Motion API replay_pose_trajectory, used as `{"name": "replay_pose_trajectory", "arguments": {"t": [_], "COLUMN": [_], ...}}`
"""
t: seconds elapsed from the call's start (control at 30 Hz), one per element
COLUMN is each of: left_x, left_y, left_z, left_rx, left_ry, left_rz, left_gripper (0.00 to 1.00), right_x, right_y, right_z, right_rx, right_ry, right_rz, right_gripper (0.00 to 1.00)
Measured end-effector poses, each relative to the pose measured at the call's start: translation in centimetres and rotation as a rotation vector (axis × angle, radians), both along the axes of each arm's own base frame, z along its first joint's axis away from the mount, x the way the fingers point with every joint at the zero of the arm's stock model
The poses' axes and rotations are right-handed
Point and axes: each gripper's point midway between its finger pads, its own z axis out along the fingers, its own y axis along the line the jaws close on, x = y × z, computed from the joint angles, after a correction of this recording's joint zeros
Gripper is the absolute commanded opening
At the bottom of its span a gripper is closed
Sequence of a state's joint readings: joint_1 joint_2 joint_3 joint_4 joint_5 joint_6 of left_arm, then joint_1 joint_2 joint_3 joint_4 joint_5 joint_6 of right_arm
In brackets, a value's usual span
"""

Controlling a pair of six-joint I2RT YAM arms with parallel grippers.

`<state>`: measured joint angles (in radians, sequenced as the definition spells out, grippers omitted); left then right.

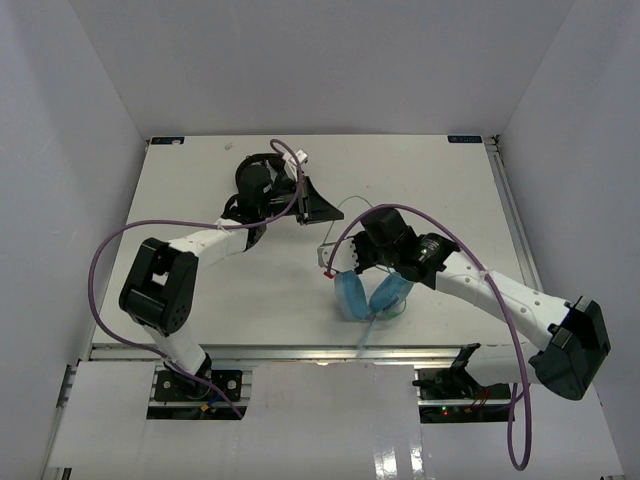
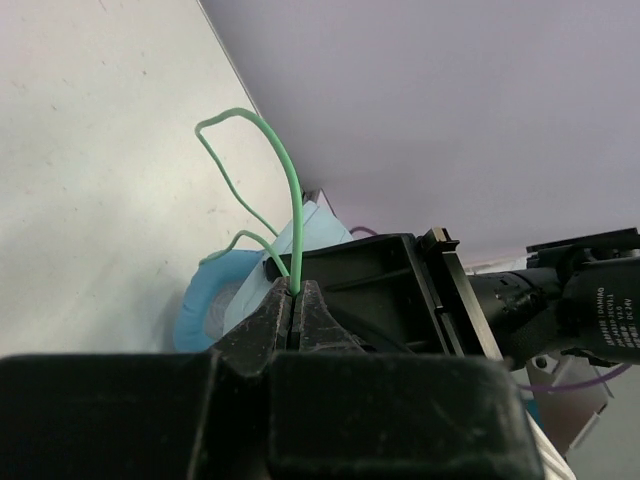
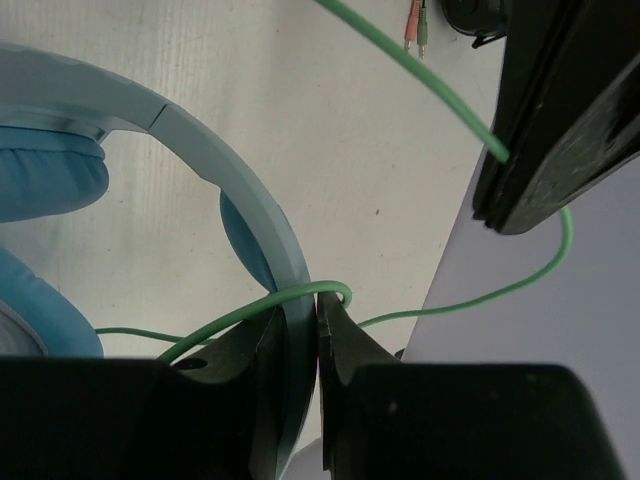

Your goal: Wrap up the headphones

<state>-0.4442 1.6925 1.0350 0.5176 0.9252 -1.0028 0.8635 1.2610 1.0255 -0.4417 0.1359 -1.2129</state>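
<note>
- left claw (image 2: 293, 300): jaws fully together, pinching the thin green cable (image 2: 287, 170) right at the tips; it sits far-centre over the table (image 1: 200, 180), raised off the surface
- cable rises out of that pinch, arcs over in a loop and drops back toward the headphones; in the left wrist view a second strand curls low just behind the tips
- purple hose (image 1: 100, 262) loops wide off the left arm on the near-left side, clear of the work area
- from the right wrist camera the left claw (image 3: 520, 175) shows top right, with the cable (image 3: 430, 85) running diagonally into it
- two thin plug ends (image 3: 415, 25), one pink and one green, lie on the table at the top edge of the right wrist view; what they connect to cannot be told
- headphones (image 1: 372, 295): light blue, held up over the table centre-right near the front edge, cups down toward the front, band (image 3: 150, 110) arching up toward the right claw
- right claw (image 3: 300, 325): closed tight on the band, one jaw on each side of it; cable crosses over the band just above the jaw tips, touching it
- right claw (image 1: 360, 262) is just behind the cups; the right arm stretches in from the near-right corner
- plain white walls (image 1: 560, 80) box in the table on three sides
</note>
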Motion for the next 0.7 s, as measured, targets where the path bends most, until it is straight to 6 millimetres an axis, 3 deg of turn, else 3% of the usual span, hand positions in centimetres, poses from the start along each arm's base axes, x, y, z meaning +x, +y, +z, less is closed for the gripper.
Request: {"name": "replay_pose_trajectory", "arguments": {"t": [0.33, 0.7], "left_x": [-1.8, -3.0], "left_y": [-3.1, -3.7], "left_z": [-2.3, -3.6], "left_rx": [0.075, 0.166], "left_ry": [0.080, 0.064], "left_rz": [-0.172, -0.254], "left_gripper": [0.00, 0.00], "right_x": [-0.9, -1.0], "right_y": [1.3, 1.1], "right_z": [-0.8, -0.8], "right_rx": [-0.002, 0.000], "right_ry": [0.094, 0.120], "right_rz": [0.051, 0.047], "right_gripper": [0.08, 0.08]}}
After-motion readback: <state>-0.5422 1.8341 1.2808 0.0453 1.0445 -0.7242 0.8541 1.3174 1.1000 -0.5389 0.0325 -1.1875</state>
